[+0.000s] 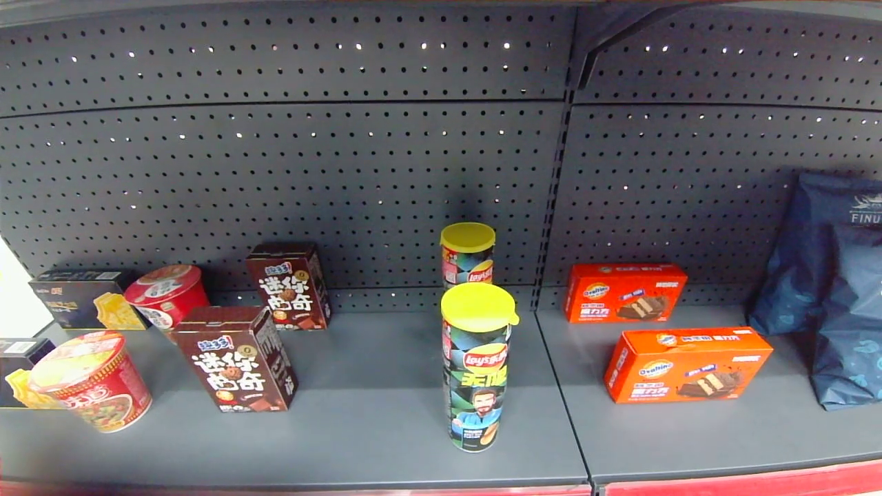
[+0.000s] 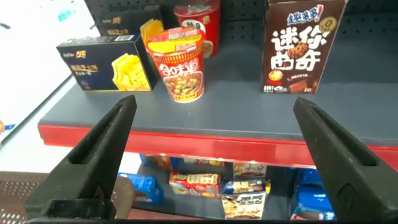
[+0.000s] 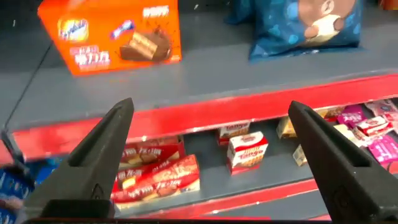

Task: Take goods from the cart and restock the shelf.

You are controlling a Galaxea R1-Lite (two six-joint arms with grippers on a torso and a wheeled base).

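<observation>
Goods stand in rows on the grey shelf (image 1: 372, 427), whose red front edge runs just ahead of both pincers.

We see the left pincer (image 2: 214, 104) spread wide, with nothing between its fingers. Straight beyond it, past the red edge, a noodle cup (image 2: 178, 65) stands upright. A black-and-yellow box (image 2: 109, 62) sits just beside the cup towards the outer finger. A brown cookie box (image 2: 303, 43) stands well apart from the cup, beyond the other finger. Under the pincer, a lower shelf (image 2: 149, 158) holds small packets (image 2: 205, 183).

We see the right pincer (image 3: 211, 107) likewise spread and empty. Beyond one finger lies an orange box (image 3: 112, 37), and beyond the other a blue bag (image 3: 305, 25). Below it, on another lower board, are red cartons (image 3: 155, 174) and a small white box (image 3: 247, 152).

From the head, two yellow-lidded chip cans (image 1: 477, 365) stand one behind the other. We find them between the cookie boxes ahead of the left pincer and the orange boxes ahead of the right.
</observation>
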